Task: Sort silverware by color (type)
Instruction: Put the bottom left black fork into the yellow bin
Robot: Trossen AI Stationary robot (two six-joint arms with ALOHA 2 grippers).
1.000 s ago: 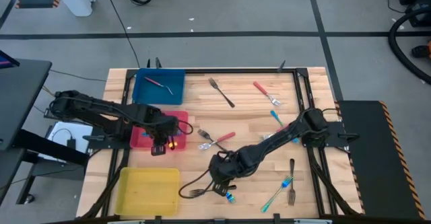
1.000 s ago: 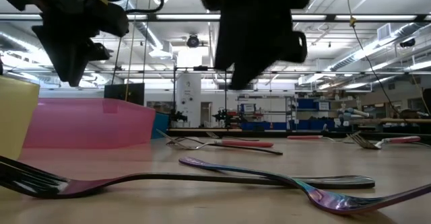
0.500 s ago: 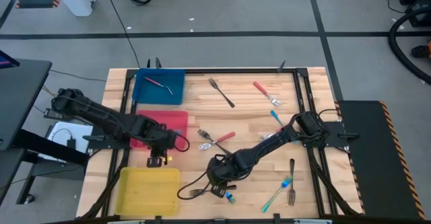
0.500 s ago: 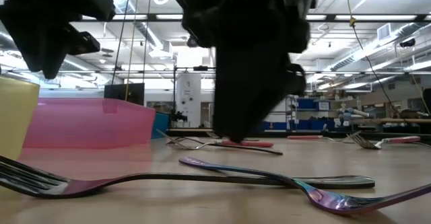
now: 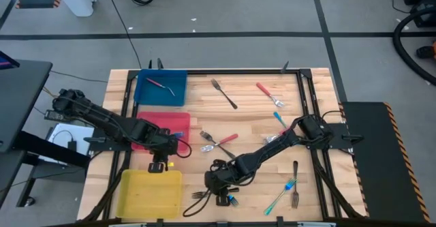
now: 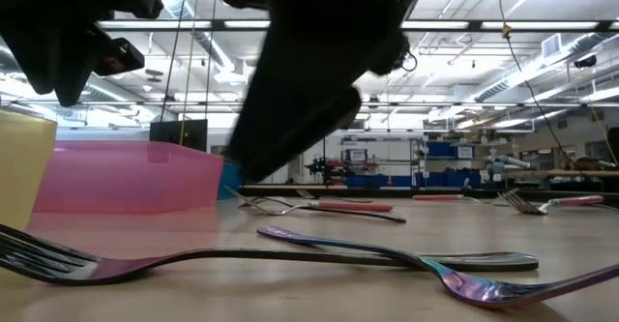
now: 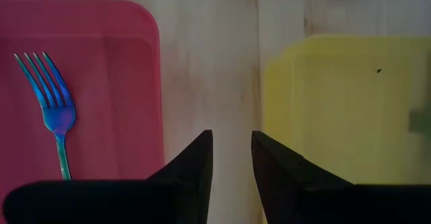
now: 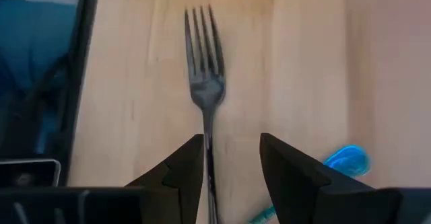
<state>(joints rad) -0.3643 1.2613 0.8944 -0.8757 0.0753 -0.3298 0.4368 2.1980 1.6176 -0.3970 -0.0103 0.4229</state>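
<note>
My right gripper (image 5: 218, 187) (image 8: 232, 143) hangs open low over an all-dark fork (image 8: 205, 83) (image 5: 199, 195) lying flat near the table's near edge. Its fingers stand on either side of the fork's handle, and I see no touch. A blue handle tip (image 8: 347, 160) lies beside it. My left gripper (image 5: 158, 164) (image 7: 232, 140) is open and empty over bare wood between the red tray (image 7: 101, 62) and the yellow tray (image 7: 337, 103). A fork with an iridescent blue head (image 7: 52, 109) lies in the red tray. Other forks lie scattered: red-handled (image 5: 269, 94) (image 5: 223, 140), teal (image 5: 283, 189), dark (image 5: 223, 93) (image 5: 295, 186).
The blue tray (image 5: 146, 94) at the far left holds a red-handled fork (image 5: 163, 84). The yellow tray (image 5: 150, 193) sits at the near left corner. A dark frame rail (image 5: 306, 97) runs along the table's right side. In the low view, two forks (image 6: 242, 256) (image 6: 435, 264) lie in the foreground.
My left gripper has moved from over the red tray toward the near edge and now sits between the red and yellow trays. My right gripper has moved toward the near edge and a little left, sinking down over the dark fork's handle.
</note>
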